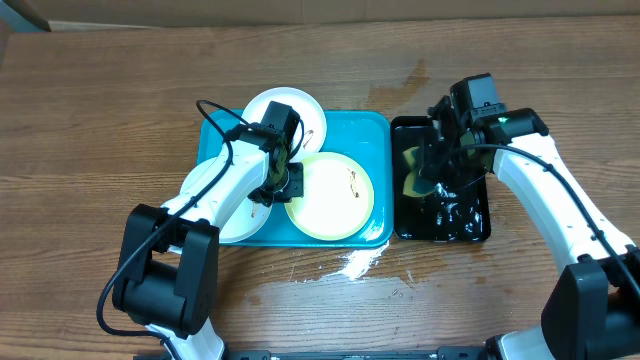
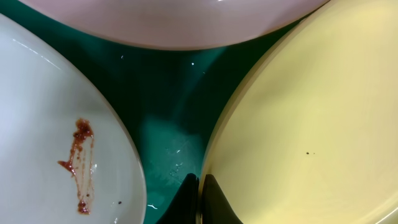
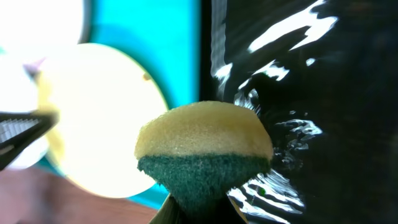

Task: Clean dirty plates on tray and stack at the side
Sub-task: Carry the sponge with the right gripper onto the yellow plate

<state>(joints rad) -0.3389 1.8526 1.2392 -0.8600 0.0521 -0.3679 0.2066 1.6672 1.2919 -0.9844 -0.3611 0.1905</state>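
Overhead: left end effector (image 1: 284, 182) at the lime plate (image 1: 335, 200) on the tray (image 1: 378, 128), beside two white plates (image 1: 285, 108); right end effector (image 1: 438, 168) over the black tray (image 1: 470, 228).
Left wrist: jaws pinched shut on the lime plate's rim.
Right wrist: jaws clamp a sponge (image 3: 205, 155).

The table (image 1: 100, 120) is brown wood with dark lines in it. Two trays sit right on it, side by side and touching. The big blue tray (image 1: 360, 135) is in the middle. The small black tray (image 1: 400, 215) is just to its right and looks shiny and wet. A white splash (image 1: 355, 262) lies on the wood by the blue tray's front edge. A darker patch (image 1: 405, 85) marks the wood behind the trays.
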